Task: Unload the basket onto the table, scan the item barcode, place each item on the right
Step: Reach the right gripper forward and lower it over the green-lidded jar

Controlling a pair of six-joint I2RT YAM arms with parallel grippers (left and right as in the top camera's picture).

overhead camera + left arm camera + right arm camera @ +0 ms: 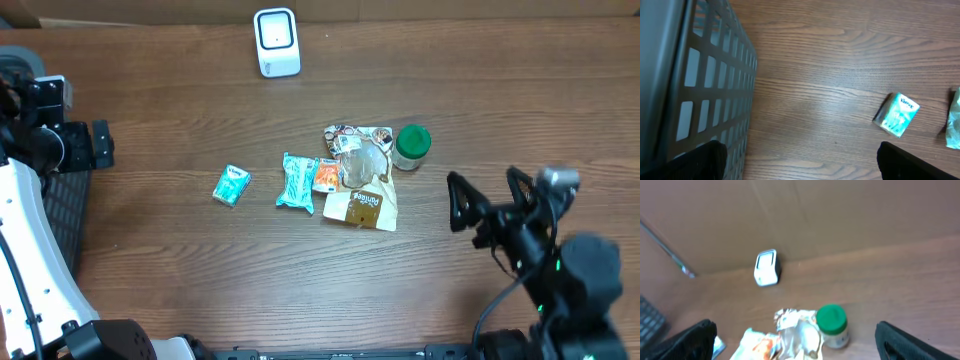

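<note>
While both stand spread wide and hold nothing, the right claw hovers near the right of the items lying mid-surface: a green-lidded jar, a brown pouch, an orange packet, a teal packet and, further left, a small tissue pack. The left claw hangs beside a grey mesh basket. The white scanner stands at the far edge, well apart from the items.

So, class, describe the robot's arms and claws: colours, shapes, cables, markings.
The left arm has a white shell with black joints and a thin black cable. The right arm is black, with small green lights and a looping black cable. The left claw and right claw each have two plain black fingers.
</note>
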